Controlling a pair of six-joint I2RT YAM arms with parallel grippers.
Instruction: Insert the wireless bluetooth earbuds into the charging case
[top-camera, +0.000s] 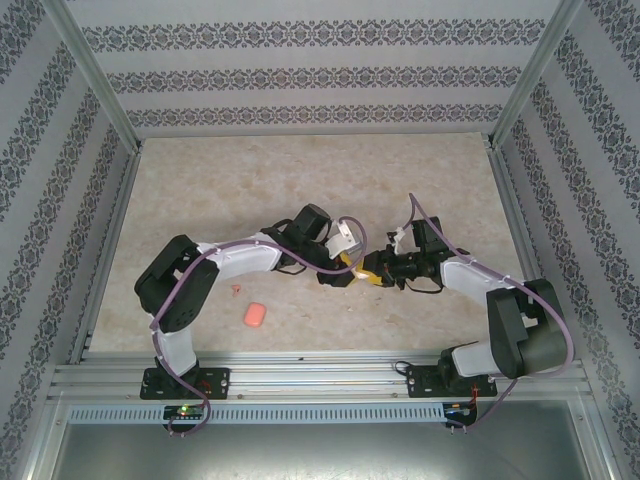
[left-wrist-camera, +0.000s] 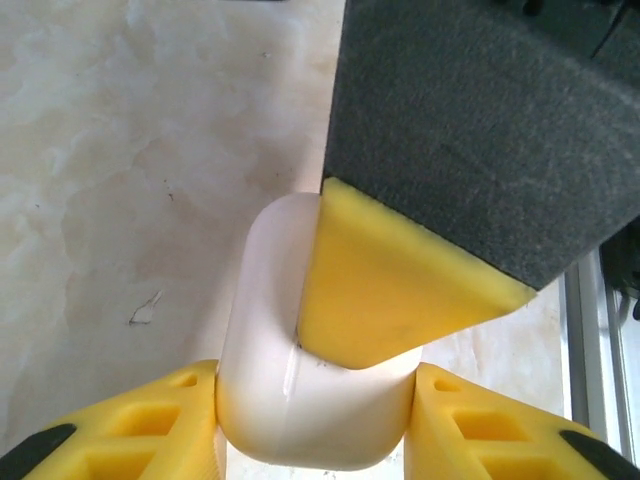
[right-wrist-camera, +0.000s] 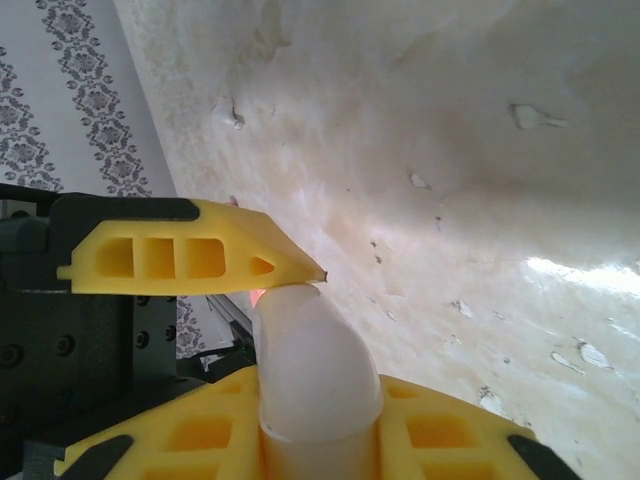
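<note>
A white pebble-like charging case (left-wrist-camera: 270, 330) is held off the table between both arms at the table's middle. My left gripper (left-wrist-camera: 315, 400) is shut on its rounded end, one yellow finger (left-wrist-camera: 170, 420) on each side. My right gripper (right-wrist-camera: 320, 405) is shut on the same case (right-wrist-camera: 310, 350) from the opposite side, and one of its fingers (left-wrist-camera: 390, 290) lies across the case's top in the left wrist view. From above, the left gripper (top-camera: 345, 264) and the right gripper (top-camera: 374, 276) meet tip to tip. One tiny salmon-red earbud (top-camera: 235, 290) lies on the table by the left arm.
A salmon-red case (top-camera: 255, 315) lies on the table near the front, left of centre. An aluminium rail (top-camera: 320, 375) runs along the near edge. Patterned walls (top-camera: 60, 200) enclose the table on three sides. The far half of the marbled tabletop (top-camera: 320, 180) is bare.
</note>
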